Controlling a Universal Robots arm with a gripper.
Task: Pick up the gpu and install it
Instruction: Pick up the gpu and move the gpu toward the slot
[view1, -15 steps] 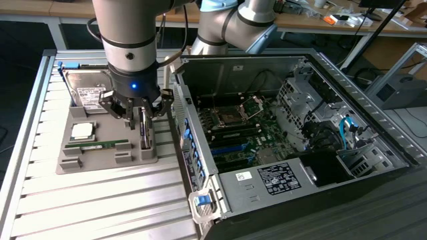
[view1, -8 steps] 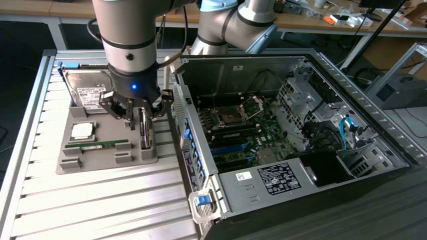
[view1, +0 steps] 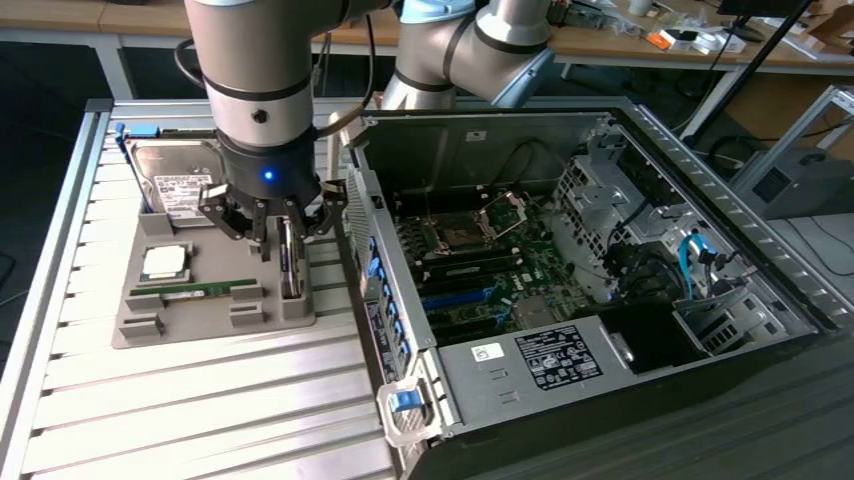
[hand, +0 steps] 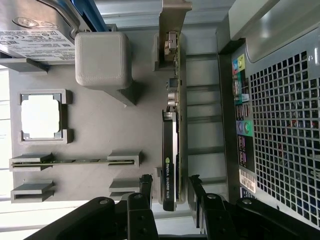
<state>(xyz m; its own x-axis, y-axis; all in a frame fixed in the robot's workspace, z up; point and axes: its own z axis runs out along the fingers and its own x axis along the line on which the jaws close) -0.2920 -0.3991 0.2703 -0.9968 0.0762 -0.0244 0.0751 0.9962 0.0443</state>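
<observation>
Right now I have the gripper (view1: 284, 238) down over the gray holder tray (view1: 187, 322), at the tray's side nearest the open computer case (view1: 441, 385). The gpu (view1: 288, 272) stands on edge in a slot along that side of the tray, and the gripper straddles it near one end.

Through the wrist camera I read the gripper (hand: 169, 180) as released. Its two black fingers (hand: 146, 186) sit one on each face of the gpu (hand: 172, 125), spread wide. A sliver of the tray (hand: 90, 130) shows between each finger and the card, so nothing is grasped. The card's black cooler, with its printed label, lies at the end between the fingers. The green board edge runs along the tray to the silvery bracket at the card's other end.

The rest of the tray is loaded too. A silver labelled hard drive (view1: 180, 185) leans at the tray's end farthest from the gripper's fingers, seen again on the wrist camera (hand: 35, 30). A processor (view1: 167, 262) lies flat in a square pocket near the tray's middle (hand: 41, 116). A narrow green memory stick (view1: 200, 288) stands on edge in a thin slot across the tray from the gpu (hand: 75, 161).

The tray rests on a slatted aluminium table (view1: 200, 410). Just beside the tray, on the gpu's side, I see the case's perforated rear panel (hand: 285, 125) and a column of coloured ports (hand: 242, 100). Inside the case the motherboard (view1: 467, 245) lies exposed.
</observation>
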